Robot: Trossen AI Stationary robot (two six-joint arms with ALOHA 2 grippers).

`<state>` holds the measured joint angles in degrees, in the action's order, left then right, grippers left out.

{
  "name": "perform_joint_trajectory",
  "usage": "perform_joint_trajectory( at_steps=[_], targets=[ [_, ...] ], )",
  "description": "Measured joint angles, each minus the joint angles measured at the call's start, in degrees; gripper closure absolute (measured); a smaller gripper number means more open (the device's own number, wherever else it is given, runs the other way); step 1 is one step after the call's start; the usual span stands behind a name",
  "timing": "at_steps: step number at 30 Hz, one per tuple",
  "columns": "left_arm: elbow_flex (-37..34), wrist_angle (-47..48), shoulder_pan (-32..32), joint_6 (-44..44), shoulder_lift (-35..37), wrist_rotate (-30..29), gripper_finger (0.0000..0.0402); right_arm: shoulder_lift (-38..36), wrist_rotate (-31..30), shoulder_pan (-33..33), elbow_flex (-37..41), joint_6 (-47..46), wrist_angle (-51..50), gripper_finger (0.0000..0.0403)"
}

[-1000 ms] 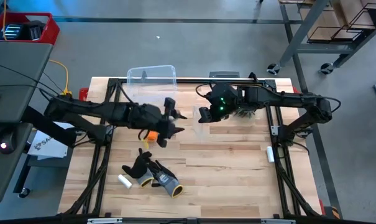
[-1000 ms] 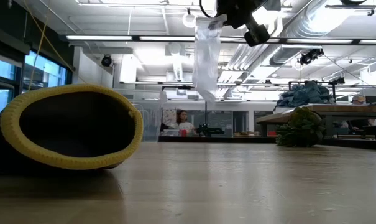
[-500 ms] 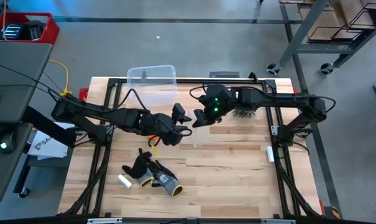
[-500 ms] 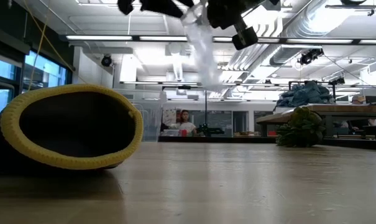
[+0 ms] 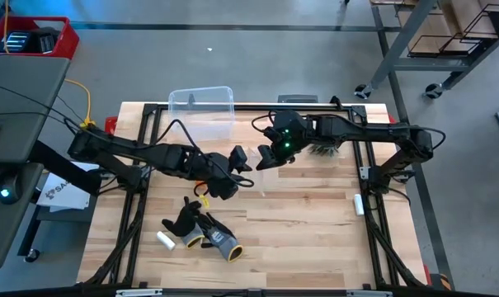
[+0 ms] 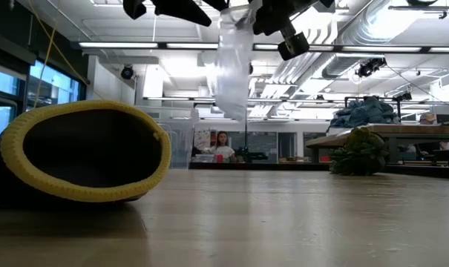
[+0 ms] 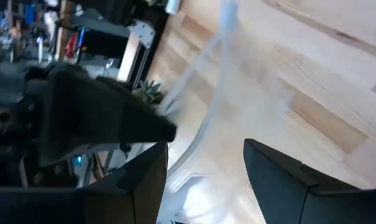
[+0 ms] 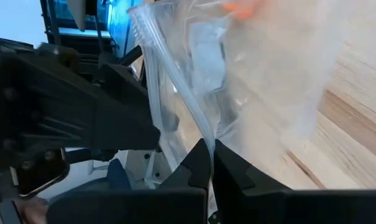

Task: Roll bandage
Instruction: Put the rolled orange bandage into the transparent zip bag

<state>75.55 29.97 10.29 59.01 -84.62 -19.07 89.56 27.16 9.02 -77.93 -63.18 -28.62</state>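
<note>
A clear plastic bag [image 6: 232,68] hangs above the table's middle, with my right gripper [image 8: 209,152] shut on its top. My left gripper [image 7: 205,163] is open beside it. Its two fingers stand on either side of the bag's rim [image 7: 200,121]. In the high view the two grippers face each other, the left [image 5: 242,160] and the right [image 5: 264,157]. A bit of orange shows on my left arm, and an orange patch [image 8: 242,6] shows through the bag. My right gripper pinches the bag's top edge [image 8: 203,134] between its two shut fingers, slanting down from the table's right. The bag hangs below the fingers, clear of the table. My left gripper has the bag's rim between its open fingers; I cannot tell whether it touches it.
Black, grey and yellow gloves [image 5: 204,231] and a small white cylinder [image 5: 165,240] lie near the front left; a glove cuff [image 6: 83,152] fills the low view's left. A clear bin [image 5: 201,103] stands at the far edge, and a green tuft [image 5: 323,149] lies under my right arm.
My left gripper has gone slightly toward the table's front, beside the hanging bag and my right gripper, sinking a little and rolling about its own axis. The bag has swung and turned, and it now shows a broader face in the low view.
</note>
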Motion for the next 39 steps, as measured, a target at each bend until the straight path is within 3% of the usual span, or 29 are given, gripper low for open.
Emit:
perform_joint_trajectory(
  at_steps=[4, 14, 17, 22, 24, 30, 34, 39],
  targets=[
    [0.0, -0.26, -0.18, 2.83, -1.31, 0.22, 0.0193, 0.0, 0.39, -0.04, 0.0, -0.78, 0.02, 0.0403],
    [0.0, 0.43, -0.8, 6.2, -4.89, -6.44, 0.0209, 0.0, 1.89, -0.04, 0.0, -1.05, 0.16, 0.0403],
    [0.0, 1.49, -0.2, 5.93, -4.67, -6.79, 0.025, 0.0, 1.76, 0.13, 0.0, -1.08, 0.15, 0.0403],
    [0.0, 3.34, 0.3, 2.48, -4.57, -6.79, 0.0367, -0.06, 1.76, 0.74, 0.0, -1.27, 0.15, 0.0403],
    [0.0, 5.7, 0.29, -1.26, -4.57, -6.65, 0.0392, -0.37, 1.86, 0.74, 0.0, -1.31, 0.15, 0.0403],
    [0.02, 13.93, 0.67, -10.96, -3.85, -2.49, 0.0399, -2.32, 0.05, 0.72, 0.0, -1.31, -1.78, 0.0403],
    [0.27, 14.83, 0.78, -14.54, -1.95, 3.2, 0.04, -3.12, -0.7, 0.71, 0.0, -0.51, -4.11, 0.0403],
    [3.93, 15.65, 0.39, -15.94, -0.92, 5.59, 0.0401, -3.21, -1.04, 0.11, 0.0, 0.89, -4.51, 0.0403]
  ],
)
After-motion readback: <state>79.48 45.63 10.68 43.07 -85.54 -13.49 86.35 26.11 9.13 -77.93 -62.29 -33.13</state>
